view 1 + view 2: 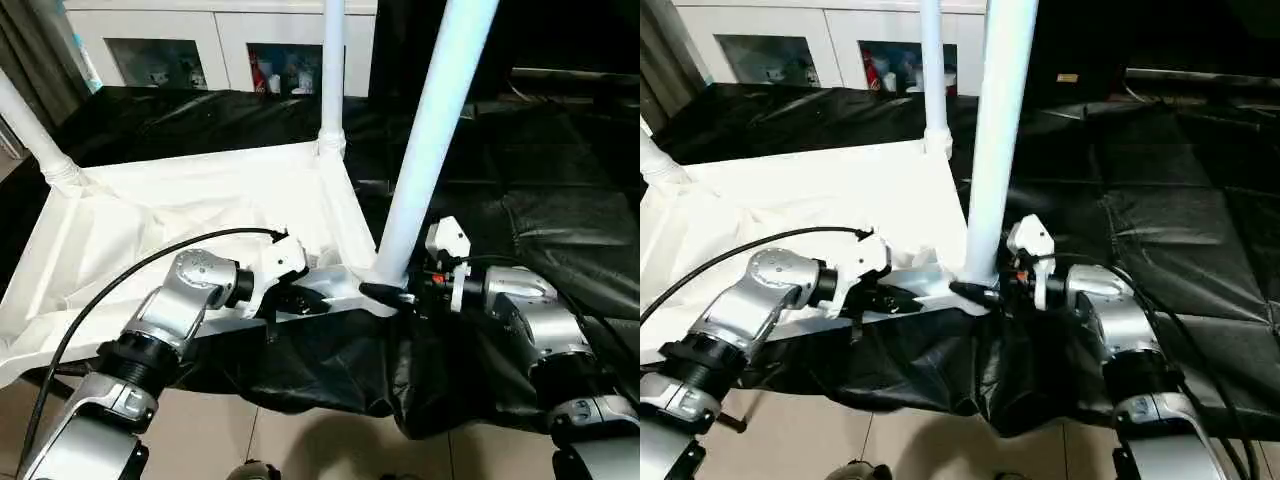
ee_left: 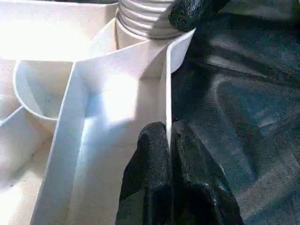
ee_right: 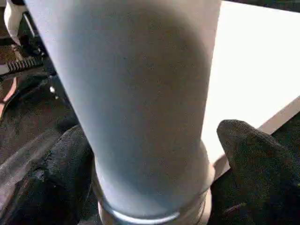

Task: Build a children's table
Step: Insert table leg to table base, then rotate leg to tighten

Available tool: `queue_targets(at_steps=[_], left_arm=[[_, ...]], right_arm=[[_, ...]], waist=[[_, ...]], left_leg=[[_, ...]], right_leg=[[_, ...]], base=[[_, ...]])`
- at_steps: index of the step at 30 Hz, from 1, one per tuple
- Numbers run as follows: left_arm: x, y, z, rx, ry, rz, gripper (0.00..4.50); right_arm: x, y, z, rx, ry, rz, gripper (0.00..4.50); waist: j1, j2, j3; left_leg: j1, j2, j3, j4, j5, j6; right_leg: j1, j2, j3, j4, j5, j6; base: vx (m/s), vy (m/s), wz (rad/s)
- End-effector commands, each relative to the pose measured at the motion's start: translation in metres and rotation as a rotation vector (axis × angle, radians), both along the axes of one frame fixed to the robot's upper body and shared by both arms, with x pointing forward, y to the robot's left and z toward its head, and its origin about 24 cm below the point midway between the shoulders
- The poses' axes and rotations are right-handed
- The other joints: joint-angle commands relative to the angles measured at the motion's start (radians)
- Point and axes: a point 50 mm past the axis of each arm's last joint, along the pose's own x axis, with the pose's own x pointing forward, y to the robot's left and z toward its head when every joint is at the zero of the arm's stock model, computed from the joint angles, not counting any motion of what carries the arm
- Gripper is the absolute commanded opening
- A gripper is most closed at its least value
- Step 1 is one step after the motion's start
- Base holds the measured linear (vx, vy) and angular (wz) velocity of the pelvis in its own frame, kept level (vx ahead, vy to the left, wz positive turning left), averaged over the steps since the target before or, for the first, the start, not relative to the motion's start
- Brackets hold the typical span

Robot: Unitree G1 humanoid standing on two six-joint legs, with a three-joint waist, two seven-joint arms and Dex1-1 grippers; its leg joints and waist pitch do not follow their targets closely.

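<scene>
The table top (image 1: 200,215) lies underside up on the black sheet (image 1: 560,190); left gripper (image 2: 168,140) pinches its rim, right gripper (image 3: 154,154) straddles the near leg (image 1: 430,130). Best keep that leg upright while seating it

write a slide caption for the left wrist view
Left gripper pinches the upturned table's rim beside the leg socket.

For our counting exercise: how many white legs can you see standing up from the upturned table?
3. One leg rises at the far left corner, one at the far right corner, and one at the near right corner. The near left corner is out of frame, so a fourth may be hidden.
</scene>
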Motion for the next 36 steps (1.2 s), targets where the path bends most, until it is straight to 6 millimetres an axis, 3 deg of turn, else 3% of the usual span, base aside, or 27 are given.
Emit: queue_targets(at_steps=[1, 7, 8, 11, 14, 23, 26, 29, 31, 32, 36], left_arm=[[0.0, -0.007, 0.01, -0.04, -0.029, -0.053, 0.0], [-0.001, -0.007, 0.01, -0.041, -0.026, -0.053, 0.0], [-0.001, -0.007, 0.01, -0.041, -0.026, -0.053, 0.0], [-0.001, -0.007, 0.01, -0.041, -0.026, -0.052, 0.0], [-0.001, -0.006, 0.009, -0.04, -0.025, -0.048, 0.0], [0.0, -0.005, 0.008, -0.057, -0.01, -0.008, 0.0], [0.008, -0.009, 0.006, -0.071, -0.01, 0.089, 0.0], [0.017, -0.016, 0.004, -0.077, -0.022, 0.185, 0.0], [0.021, -0.02, 0.003, -0.068, -0.036, 0.227, 0.0], [0.029, -0.028, 0.003, -0.06, -0.055, 0.305, 0.0], [0.039, -0.051, 0.005, -0.087, -0.074, 0.42, 0.0]], right_arm=[[-0.002, 0.0, 0.003, -0.006, -0.01, 0.025, 4.21], [-0.005, 0.001, 0.0, -0.032, 0.003, 0.04, 4.07], [-0.005, 0.002, 0.0, -0.033, 0.005, 0.041, 3.73], [-0.006, 0.002, -0.001, -0.034, 0.008, 0.043, 3.66], [-0.007, 0.003, -0.003, -0.032, 0.017, 0.043, 3.24], [-0.01, 0.007, -0.014, -0.028, 0.048, 0.01, 2.81], [-0.006, 0.009, -0.024, -0.031, 0.06, -0.14, 2.8], [0.0, 0.012, -0.038, -0.046, 0.09, -0.332, 2.8], [0.002, 0.015, -0.042, -0.051, 0.1, -0.389, 2.8], [0.005, 0.022, -0.051, -0.052, 0.139, -0.503, 2.8], [0.009, 0.039, -0.062, -0.052, 0.197, -0.641, 2.8]], waist=[[0.002, -0.006, -0.088], [0.006, -0.008, -0.087], [0.006, -0.009, -0.086], [0.007, -0.008, -0.086], [0.007, -0.01, -0.086], [0.007, -0.008, -0.086], [0.003, -0.004, -0.082], [-0.007, -0.007, -0.08], [-0.013, -0.006, -0.076], [-0.016, -0.006, -0.074], [-0.016, -0.002, -0.072]], left_leg=[[0.019, 0.03, -0.013, -0.057, -0.111, 0.089], [0.019, 0.029, -0.014, -0.054, -0.115, 0.093], [0.02, 0.029, -0.014, -0.054, -0.124, 0.09], [0.019, 0.028, -0.014, -0.054, -0.131, 0.083], [0.019, 0.028, -0.015, -0.053, -0.122, 0.084], [0.019, 0.027, -0.015, -0.051, -0.115, 0.09], [0.021, 0.026, -0.016, -0.055, -0.142, 0.068], [0.025, 0.022, -0.019, -0.06, -0.18, 0.034], [0.027, 0.02, -0.017, -0.061, -0.204, 0.028], [0.03, 0.018, -0.017, -0.063, -0.222, 0.02], [0.04, 0.019, -0.019, -0.065, -0.257, 0.002]], right_leg=[[0.062, -0.063, 0.041, -0.052, -0.069, -0.255], [0.061, -0.062, 0.04, -0.051, -0.081, -0.252], [0.061, -0.063, 0.041, -0.053, -0.097, -0.248], [0.061, -0.063, 0.041, -0.054, -0.119, -0.242], [0.061, -0.062, 0.041, -0.052, -0.114, -0.239], [0.06, -0.061, 0.04, -0.051, -0.098, -0.243], [0.058, -0.061, 0.04, -0.057, -0.146, -0.234], [0.06, -0.064, 0.042, -0.066, -0.218, -0.216], [0.056, -0.062, 0.042, -0.073, -0.252, -0.205], [0.055, -0.063, 0.042, -0.079, -0.288, -0.197], [0.05, -0.065, 0.041, -0.09, -0.356, -0.178]], base=[[0.0, 0.0, 0.0], [0.0, 0.0, 0.0], [0.0, 0.0, 0.0], [0.0, 0.0, 0.0], [0.0, 0.0, 0.0], [0.0, 0.0, 0.0], [0.0, 0.0, 0.0], [0.0, 0.0, 0.0], [0.0, 0.0, 0.0], [0.0, 0.0, 0.0], [0.0, 0.0, 0.0]])
